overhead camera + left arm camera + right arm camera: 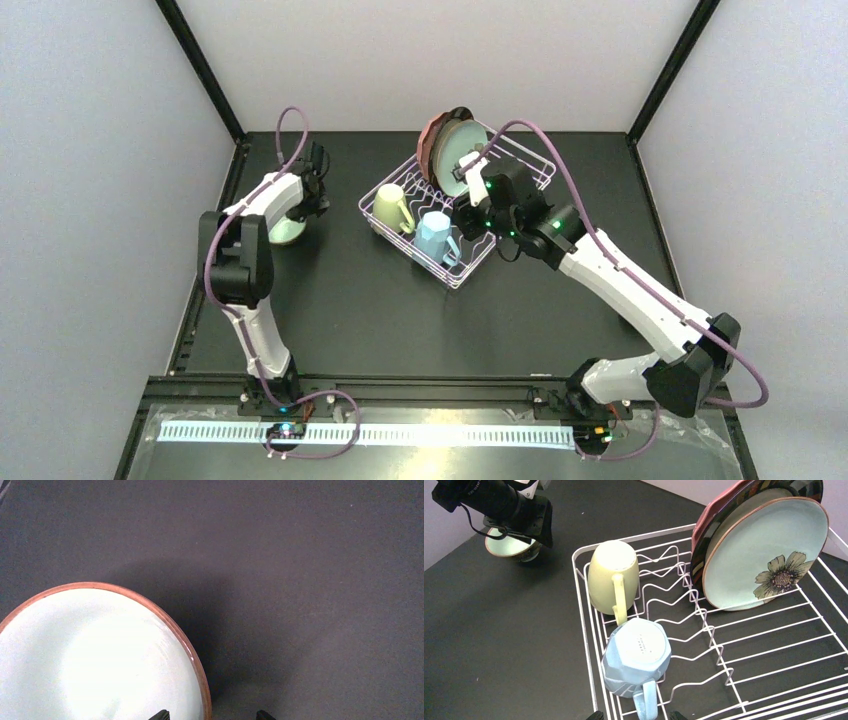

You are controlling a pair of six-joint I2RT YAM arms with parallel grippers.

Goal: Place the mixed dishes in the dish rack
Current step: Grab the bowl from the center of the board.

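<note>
The dish rack [520,165] is a white wire basket at the back centre. A cream mug [613,575] and a light-blue mug [636,657] stand upside down at its near-left end. The mint flowered plate [764,555] leans upright in the prongs, with the dark-rimmed plate [804,487] and the pink plate [719,510] behind it. My right gripper [636,716] is open, its tips either side of the blue mug's handle. The pale-green bowl [90,655] sits on the table left of the rack. My left gripper [212,715] is open and straddles its brown rim. The orange-patterned bowl is out of view.
The front of the rack's right half [784,645] holds only bare wires and zigzag prongs. The black table [330,300] is walled by white panels at left, back and right. The left arm's wrist [499,502] hangs over the bowl.
</note>
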